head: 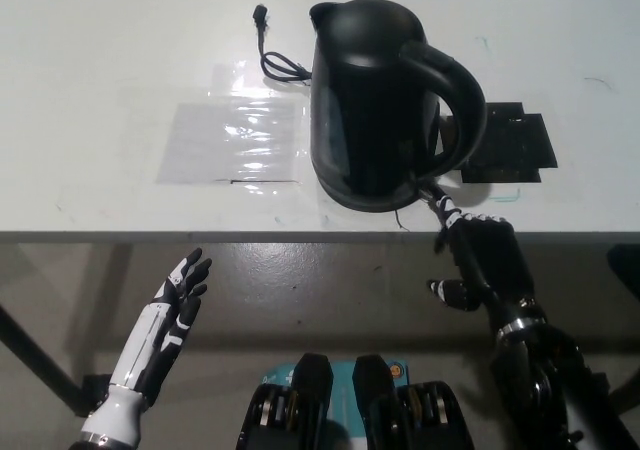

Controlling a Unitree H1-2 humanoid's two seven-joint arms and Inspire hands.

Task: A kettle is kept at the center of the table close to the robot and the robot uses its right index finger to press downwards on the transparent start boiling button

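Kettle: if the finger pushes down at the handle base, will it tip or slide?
The kettle probably stays put: its base looks wide and flat on the table. The right hand presses low, so tipping seems unlikely. A sideways push might slide it on the smooth top.

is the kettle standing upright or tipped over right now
Upright. The kettle sits on its base on the table, lid on top, handle toward the right robot hand, whose extended finger reaches its base.

Glossy black plastic kettle [375, 100], matt white table [90, 60].
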